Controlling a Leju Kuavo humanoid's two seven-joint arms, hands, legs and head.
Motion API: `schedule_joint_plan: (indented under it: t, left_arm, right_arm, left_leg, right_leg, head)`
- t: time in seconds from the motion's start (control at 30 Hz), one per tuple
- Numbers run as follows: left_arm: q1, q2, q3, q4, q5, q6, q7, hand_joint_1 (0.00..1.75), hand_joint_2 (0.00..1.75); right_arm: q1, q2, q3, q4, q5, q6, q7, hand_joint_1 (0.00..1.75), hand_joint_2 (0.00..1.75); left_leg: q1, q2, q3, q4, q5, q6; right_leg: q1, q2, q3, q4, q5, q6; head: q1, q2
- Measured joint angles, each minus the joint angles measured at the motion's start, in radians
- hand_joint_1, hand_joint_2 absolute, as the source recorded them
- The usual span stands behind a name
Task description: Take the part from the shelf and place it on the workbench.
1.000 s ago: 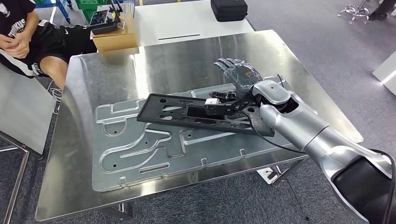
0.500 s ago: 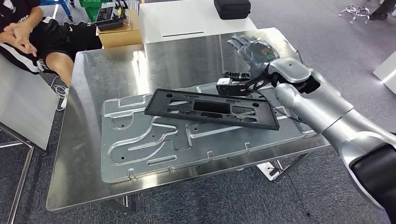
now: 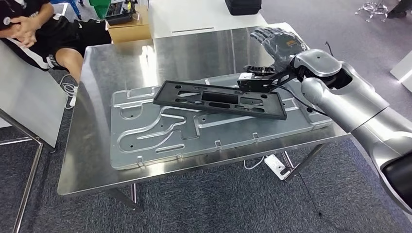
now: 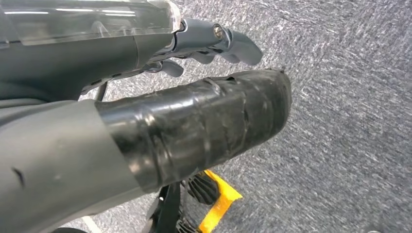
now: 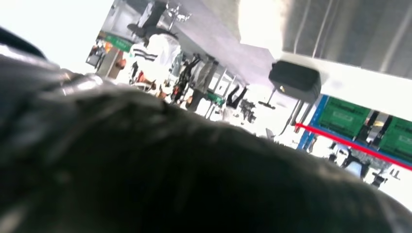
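Silver plate [image 3: 160,141] lies flat on the steel bench [image 3: 97,165] — black part [image 3: 221,99] rests across its far half, tilted, right end toward the right hand [image 3: 278,42]. That hand hangs past the part's end, fingers spread, holding nothing, over the bench's far right corner. Left hand [image 4: 145,111] hangs over carpet, fingers loosely apart, empty. Beyond the bench: cardboard box [image 3: 128,30], seated person [image 3: 34,29] — black case [image 3: 243,6] on a white table [image 3: 204,19].

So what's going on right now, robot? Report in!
Right robot hand open, off the part. Left robot hand hanging over carpet, empty. Black part lying on the metal plate on the workbench. Nothing blocking.
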Motion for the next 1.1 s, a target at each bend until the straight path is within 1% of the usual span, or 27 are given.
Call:
schedule_joint_plan:
  t: [0.07, 0.1, 0.13, 0.17, 0.23, 0.27, 0.3, 0.33, 0.37, 0.4, 0.47, 0.5, 0.53, 0.6, 0.63, 0.67, 0.7, 0.73, 0.77, 0.8, 0.83, 0.87, 0.9, 0.97, 1.0, 1.03, 1.1]
  left_arm:
    - [0.002, 0.000, 0.000, 0.000, 0.000, 0.000, 0.000, 0.00, 0.00]
    - [0.001, 0.000, 0.001, 0.000, 0.000, 0.000, 0.000, 0.00, 0.00]
    - [0.000, 0.000, 0.001, 0.000, 0.000, 0.000, 0.000, 0.00, 0.00]
    - [-0.002, 0.000, 0.001, 0.000, 0.000, 0.000, 0.000, 0.00, 0.00]
    - [-0.003, 0.000, 0.001, 0.000, 0.000, 0.000, 0.000, 0.00, 0.00]
    - [-0.003, 0.000, 0.001, 0.000, 0.000, 0.000, 0.000, 0.00, 0.00]
    - [-0.003, 0.000, 0.001, 0.000, 0.000, 0.000, 0.000, 0.00, 0.00]
    - [-0.003, 0.000, 0.001, 0.000, 0.000, 0.000, 0.000, 0.00, 0.00]
    - [-0.003, 0.000, 0.002, 0.000, 0.000, 0.000, 0.000, 0.00, 0.00]
    - [-0.003, 0.000, 0.002, 0.000, 0.000, 0.000, 0.000, 0.00, 0.00]
    - [-0.002, -0.001, 0.002, 0.000, 0.001, 0.000, 0.000, 0.00, 0.00]
    - [-0.001, -0.001, 0.003, 0.000, 0.001, 0.000, 0.000, 0.00, 0.00]
    - [-0.001, -0.001, 0.003, 0.000, 0.001, 0.000, 0.000, 0.00, 0.00]
    - [0.001, -0.002, 0.004, 0.000, 0.001, -0.001, 0.000, 0.00, 0.00]
    - [0.002, -0.003, 0.004, 0.000, 0.001, -0.002, 0.000, 0.00, 0.00]
    - [0.003, -0.003, 0.005, 0.000, 0.002, -0.002, 0.001, 0.00, 0.00]
    - [0.003, -0.003, 0.005, 0.000, 0.002, -0.003, 0.001, 0.00, 0.00]
    - [0.002, -0.003, 0.006, 0.000, 0.003, -0.003, 0.002, 0.00, 0.00]
    - [0.002, -0.003, 0.007, 0.000, 0.004, -0.003, 0.003, 0.00, 0.00]
    - [0.002, -0.003, 0.008, 0.000, 0.004, -0.003, 0.004, 0.00, 0.00]
    - [0.002, -0.003, 0.009, 0.000, 0.004, -0.003, 0.005, 0.00, 0.00]
    - [0.001, -0.003, 0.009, 0.000, 0.004, -0.003, 0.006, 0.00, 0.00]
    - [0.001, -0.002, 0.009, 0.000, 0.003, -0.003, 0.007, 0.00, 0.00]
    - [-0.002, 0.000, 0.009, 0.000, 0.001, -0.002, 0.007, 0.00, 0.00]
    - [-0.002, 0.001, 0.009, -0.001, 0.001, -0.002, 0.007, 0.00, 0.00]
    - [-0.002, 0.001, 0.010, -0.001, 0.000, -0.002, 0.007, 0.00, 0.00]
    - [-0.003, 0.002, 0.010, -0.001, 0.000, -0.001, 0.006, 0.00, 0.00]
  right_arm:
    - [-0.001, -0.004, 0.001, -0.001, 0.000, 0.000, 0.000, 0.00, 0.00]
    - [-0.002, -0.007, 0.002, -0.001, 0.000, 0.001, 0.000, 0.00, 0.00]
    - [-0.003, -0.011, 0.002, -0.001, 0.000, 0.001, -0.001, 0.00, 0.00]
    - [-0.004, -0.014, 0.002, -0.001, 0.000, 0.001, 0.000, 0.00, 0.00]
    - [-0.004, -0.019, 0.002, -0.001, 0.000, 0.002, 0.000, 0.00, 0.00]
    - [-0.003, -0.020, 0.003, -0.001, -0.001, 0.002, 0.000, 0.00, 0.00]
    - [-0.002, -0.022, 0.004, -0.001, -0.003, 0.001, 0.000, 0.00, 0.00]
    - [-0.002, -0.024, 0.004, -0.001, -0.006, 0.001, 0.000, 0.00, 0.00]
    - [-0.003, -0.027, 0.005, -0.003, -0.010, 0.001, 0.001, 0.00, 0.00]
    - [-0.006, -0.031, 0.005, -0.006, -0.015, 0.001, 0.002, 0.00, 0.00]
    - [-0.017, -0.038, 0.005, -0.015, -0.022, 0.002, 0.004, 0.00, 0.00]
    - [-0.024, -0.041, 0.005, -0.019, -0.024, 0.004, 0.004, 0.00, 0.00]
    - [-0.029, -0.045, 0.005, -0.022, -0.026, 0.008, 0.004, 0.00, 0.00]
    - [-0.038, -0.050, 0.007, -0.024, -0.027, 0.017, 0.004, 0.00, 0.00]
    - [-0.041, -0.051, 0.010, -0.025, -0.027, 0.021, 0.004, 0.00, 0.00]
    - [-0.044, -0.052, 0.012, -0.025, -0.028, 0.024, 0.004, 0.00, 0.00]
    - [-0.047, -0.054, 0.014, -0.026, -0.030, 0.026, 0.005, 0.00, 0.00]
    - [-0.049, -0.057, 0.015, -0.027, -0.033, 0.027, 0.005, 0.00, 0.00]
    - [-0.050, -0.063, 0.016, -0.027, -0.037, 0.027, 0.006, 0.00, 0.00]
    - [-0.050, -0.071, 0.016, -0.027, -0.041, 0.027, 0.007, 0.00, 0.00]
    - [-0.049, -0.078, 0.017, -0.027, -0.045, 0.027, 0.007, 0.00, 0.00]
    - [-0.049, -0.085, 0.018, -0.027, -0.048, 0.027, 0.007, 0.00, 0.00]
    - [-0.049, -0.091, 0.020, -0.027, -0.049, 0.027, 0.007, 0.00, 0.00]
    - [-0.049, -0.102, 0.021, -0.028, -0.050, 0.024, 0.007, 0.00, 0.00]
    - [-0.049, -0.108, 0.022, -0.028, -0.050, 0.023, 0.006, 0.00, 0.00]
    - [-0.050, -0.112, 0.022, -0.028, -0.050, 0.022, 0.006, 0.00, 0.00]
    - [-0.051, -0.120, 0.023, -0.027, -0.050, 0.021, 0.005, 0.00, 0.00]
  left_leg:
    - [-0.001, 0.000, -0.009, 0.000, 0.017, 0.017]
    - [0.000, 0.002, -0.015, -0.002, 0.028, 0.025]
    - [0.002, 0.004, -0.024, -0.005, 0.040, 0.033]
    - [0.003, 0.006, -0.035, -0.006, 0.053, 0.040]
    - [0.001, 0.008, -0.061, -0.005, 0.074, 0.046]
    - [0.000, 0.008, -0.075, -0.005, 0.084, 0.046]
    - [-0.002, 0.008, -0.089, -0.004, 0.094, 0.045]
    - [-0.003, 0.009, -0.102, -0.003, 0.104, 0.045]
    - [-0.004, 0.008, -0.113, -0.002, 0.112, 0.044]
    - [-0.005, 0.007, -0.122, -0.002, 0.121, 0.043]
    - [-0.007, 0.004, -0.134, -0.003, 0.138, 0.036]
    - [-0.006, 0.003, -0.136, -0.007, 0.147, 0.030]
    - [-0.006, 0.002, -0.137, -0.012, 0.157, 0.024]
    - [-0.004, 0.000, -0.142, -0.019, 0.167, 0.013]
    - [-0.004, 0.000, -0.150, -0.009, 0.149, 0.009]
    - [-0.004, 0.001, -0.161, 0.020, 0.110, 0.005]
    - [-0.001, 0.002, -0.175, 0.070, 0.055, 0.003]
    - [-0.001, 0.003, -0.188, 0.131, 0.002, 0.000]
    - [0.000, 0.003, -0.196, 0.192, -0.033, -0.003]
    - [0.000, 0.003, -0.195, 0.236, -0.041, -0.006]
    - [0.000, 0.003, -0.181, 0.253, -0.026, -0.008]
    - [0.001, 0.003, -0.151, 0.239, 0.004, -0.009]
    - [0.002, 0.004, -0.108, 0.196, 0.029, -0.010]
    - [0.000, 0.002, -0.007, 0.067, 0.019, -0.005]
    - [-0.002, 0.001, 0.022, 0.020, 0.002, -0.001]
    - [-0.005, -0.001, 0.036, -0.007, -0.011, 0.004]
    - [-0.006, 0.000, 0.025, -0.015, 0.001, 0.017]
  right_leg:
    - [-0.002, 0.001, -0.003, -0.005, 0.012, 0.014]
    - [-0.004, 0.003, -0.008, 0.000, 0.004, 0.019]
    - [-0.005, 0.005, -0.018, 0.020, -0.023, 0.024]
    - [-0.007, 0.007, -0.032, 0.060, -0.068, 0.028]
    - [-0.007, 0.010, -0.062, 0.182, -0.166, 0.033]
    - [-0.007, 0.011, -0.068, 0.237, -0.192, 0.035]
    - [-0.007, 0.011, -0.061, 0.265, -0.196, 0.035]
    - [-0.007, 0.012, -0.037, 0.262, -0.182, 0.032]
    - [-0.006, 0.013, 0.003, 0.221, -0.159, 0.028]
    - [-0.005, 0.015, 0.056, 0.155, -0.143, 0.021]
    - [0.002, 0.018, 0.143, 0.025, -0.140, 0.008]
    - [0.007, 0.019, 0.164, -0.013, -0.145, 0.003]
    - [0.011, 0.019, 0.167, -0.028, -0.143, -0.001]
    - [0.010, 0.013, 0.157, -0.041, -0.119, -0.013]
    - [0.008, 0.011, 0.150, -0.049, -0.104, -0.022]
    - [0.005, 0.008, 0.140, -0.056, -0.088, -0.030]
    - [0.004, 0.006, 0.128, -0.058, -0.074, -0.035]
    - [0.004, 0.006, 0.113, -0.058, -0.062, -0.038]
    - [0.004, 0.006, 0.096, -0.056, -0.050, -0.038]
    - [0.004, 0.005, 0.078, -0.053, -0.039, -0.037]
    - [0.004, 0.005, 0.059, -0.049, -0.027, -0.035]
    - [0.003, 0.004, 0.039, -0.043, -0.016, -0.032]
    - [0.003, 0.004, 0.021, -0.035, -0.007, -0.028]
    - [0.003, 0.004, -0.008, -0.018, 0.007, -0.018]
    - [0.003, 0.003, -0.014, -0.013, 0.014, -0.013]
    - [0.004, 0.003, -0.017, -0.012, 0.023, -0.007]
    - [0.002, 0.004, -0.020, -0.014, 0.036, 0.005]
  head:
    - [0.000, 0.000]
    - [0.001, 0.000]
    - [0.001, 0.000]
    - [0.002, 0.000]
    - [0.002, 0.000]
    - [0.002, 0.000]
    - [0.002, 0.000]
    - [0.002, 0.000]
    - [0.002, 0.000]
    - [0.002, 0.000]
    - [0.002, 0.000]
    - [0.002, 0.000]
    - [0.002, 0.000]
    - [0.002, 0.000]
    - [0.001, 0.000]
    - [0.001, 0.000]
    - [0.001, 0.000]
    - [0.001, 0.000]
    - [0.000, 0.000]
    - [0.000, 0.000]
    - [0.001, 0.000]
    - [0.001, 0.000]
    - [0.000, 0.000]
    - [0.001, 0.000]
    - [0.001, 0.000]
    - [0.001, 0.000]
    - [0.001, 0.000]
